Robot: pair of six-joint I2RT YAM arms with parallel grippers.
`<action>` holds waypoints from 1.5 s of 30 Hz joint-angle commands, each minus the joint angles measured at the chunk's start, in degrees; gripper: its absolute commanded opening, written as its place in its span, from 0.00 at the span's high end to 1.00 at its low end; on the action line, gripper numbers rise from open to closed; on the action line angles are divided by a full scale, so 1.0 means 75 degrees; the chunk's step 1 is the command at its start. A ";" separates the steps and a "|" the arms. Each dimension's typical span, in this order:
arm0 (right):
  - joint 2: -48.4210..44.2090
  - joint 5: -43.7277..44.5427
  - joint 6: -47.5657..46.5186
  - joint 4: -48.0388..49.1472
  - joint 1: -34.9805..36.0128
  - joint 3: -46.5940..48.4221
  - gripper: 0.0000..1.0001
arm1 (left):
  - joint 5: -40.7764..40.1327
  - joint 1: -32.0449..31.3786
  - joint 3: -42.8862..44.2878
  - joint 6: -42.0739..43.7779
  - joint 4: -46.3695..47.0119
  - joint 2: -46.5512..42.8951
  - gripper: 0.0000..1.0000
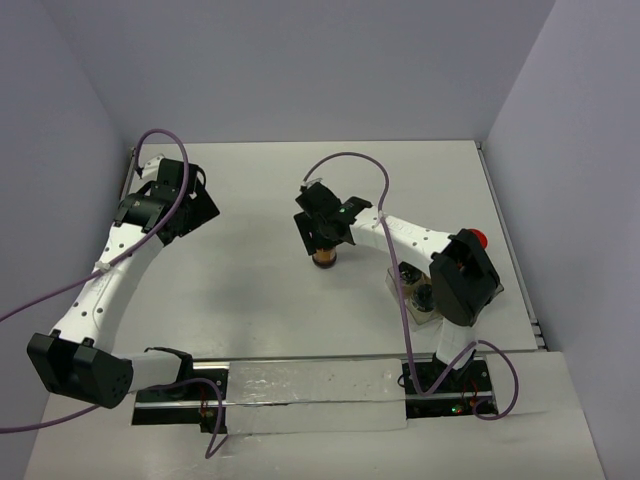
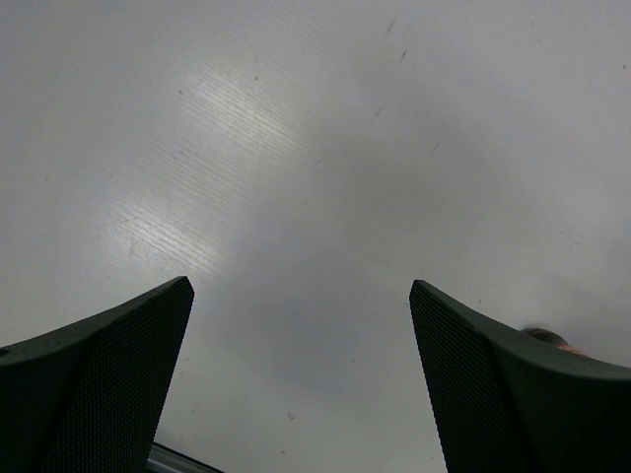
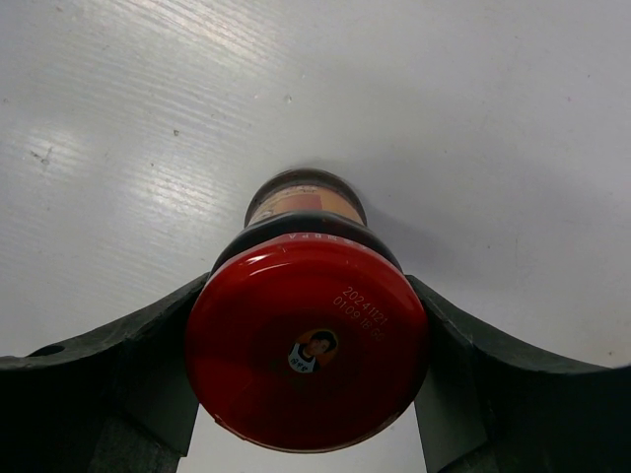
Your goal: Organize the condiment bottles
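A red-capped jar with orange-brown contents point(image 1: 324, 258) stands upright on the white table near the middle. My right gripper point(image 1: 325, 232) is over it. In the right wrist view the gripper point(image 3: 308, 286) has its jaws pressed against both sides of the red cap point(image 3: 306, 350). A second red-capped jar point(image 1: 480, 238) shows behind the right arm. Two black-capped jars point(image 1: 410, 272) point(image 1: 424, 296) stand in the clear tray point(image 1: 392, 283); the arm hides any others. My left gripper point(image 1: 185, 205) point(image 2: 299, 286) is open and empty over bare table at the far left.
The table's back edge meets the grey walls behind and at both sides. A metal rail point(image 1: 300, 365) runs along the near edge between the arm bases. A small brownish thing point(image 2: 547, 337) peeks from behind the left gripper's right finger; I cannot tell what it is.
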 commanded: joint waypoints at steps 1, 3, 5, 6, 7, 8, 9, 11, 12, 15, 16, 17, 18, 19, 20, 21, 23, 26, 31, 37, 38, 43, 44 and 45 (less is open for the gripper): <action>-0.0869 0.0525 -0.0011 -0.0149 0.0033 0.0414 0.82 | 0.0106 0.0045 0.0132 0.0104 0.0341 -0.0123 0.00; -0.1166 0.0656 -0.0011 -0.0311 0.0033 0.0572 0.84 | 0.0117 0.0045 0.0099 0.0108 0.0357 -0.0146 0.00; -0.1420 0.0813 -0.0011 -0.0429 0.0024 0.0759 0.86 | 0.0147 0.0045 0.0087 0.0114 0.0393 -0.0179 0.01; -0.1515 0.0877 -0.0011 -0.0486 0.0029 0.0829 0.86 | 0.0160 0.0045 0.0071 0.0122 0.0406 -0.0197 0.01; -0.1635 0.0947 -0.0011 -0.0569 0.0033 0.0926 0.86 | 0.0171 0.0045 0.0056 0.0133 0.0410 -0.0212 0.01; -0.1735 0.0980 -0.0011 -0.0611 0.0026 0.1011 0.86 | 0.0176 0.0045 0.0052 0.0138 0.0410 -0.0217 0.00; -0.1803 0.0986 -0.0011 -0.0672 0.0027 0.1073 0.86 | 0.0176 0.0045 0.0058 0.0144 0.0410 -0.0217 0.00; -0.2009 0.1071 -0.0011 -0.0857 0.0033 0.1191 0.86 | 0.0164 0.0045 0.0066 0.0175 0.0398 -0.0217 0.01; -0.2140 0.1141 -0.0011 -0.0933 0.0024 0.1207 0.86 | 0.0169 0.0045 0.0079 0.0189 0.0402 -0.0215 0.00; -0.2740 0.1534 -0.0011 -0.1251 -0.0127 0.1169 0.86 | 0.0206 0.0045 0.0126 0.0236 0.0470 -0.0178 0.01; -0.2940 0.1666 -0.0011 -0.1376 -0.0220 0.1130 0.86 | 0.0211 0.0045 0.0142 0.0243 0.0488 -0.0170 0.00; -0.3144 0.1752 -0.0011 -0.1482 -0.0322 0.1004 0.86 | 0.0219 0.0045 0.0154 0.0268 0.0500 -0.0154 0.01; -0.3590 0.1898 -0.0011 -0.1629 -0.0602 0.0841 0.86 | 0.0235 0.0045 0.0189 0.0291 0.0516 -0.0115 0.01; -0.4008 0.2041 -0.0011 -0.1810 -0.0885 0.0688 0.86 | 0.0246 0.0045 0.0225 0.0307 0.0536 -0.0079 0.01; -0.4278 0.2155 -0.0011 -0.1988 -0.1084 0.0536 0.86 | 0.0255 0.0045 0.0255 0.0319 0.0562 -0.0047 0.01; -0.4587 0.2283 -0.0011 -0.2126 -0.1305 0.0364 0.86 | 0.0277 0.0045 0.0294 0.0332 0.0593 -0.0003 0.01; -0.5305 0.2520 -0.0011 -0.2424 -0.1774 0.0093 0.85 | 0.0332 0.0045 0.0361 0.0360 0.0654 0.0080 0.00; -0.6084 0.2964 -0.0011 -0.3226 -0.2451 -0.0036 0.84 | 0.0447 0.0045 0.0461 0.0426 0.0728 0.0229 0.00; -0.6858 0.3605 -0.0011 -0.4412 -0.2852 -0.0280 0.81 | 0.0553 0.0045 0.0619 0.0526 0.0789 0.0408 0.00; -0.7454 0.3752 -0.0011 -0.4867 -0.3546 -0.1202 0.81 | 0.0620 0.0045 0.0839 0.0738 0.0944 0.0651 0.01; -0.7481 0.3746 -0.0011 -0.4806 -0.3632 -0.1263 0.81 | 0.0621 0.0045 0.0868 0.0766 0.0949 0.0681 0.00; -0.7409 0.3193 -0.0011 -0.4139 -0.4500 -0.1410 0.81 | 0.0562 0.0045 0.1007 0.1023 0.0990 0.0882 0.00; -0.7389 0.2991 -0.0011 -0.3984 -0.4709 -0.1456 0.81 | 0.0536 0.0045 0.1041 0.1069 0.0999 0.0925 0.00; -0.7382 0.2786 -0.0011 -0.3803 -0.4938 -0.1511 0.81 | 0.0530 0.0045 0.1090 0.1117 0.1005 0.0973 0.01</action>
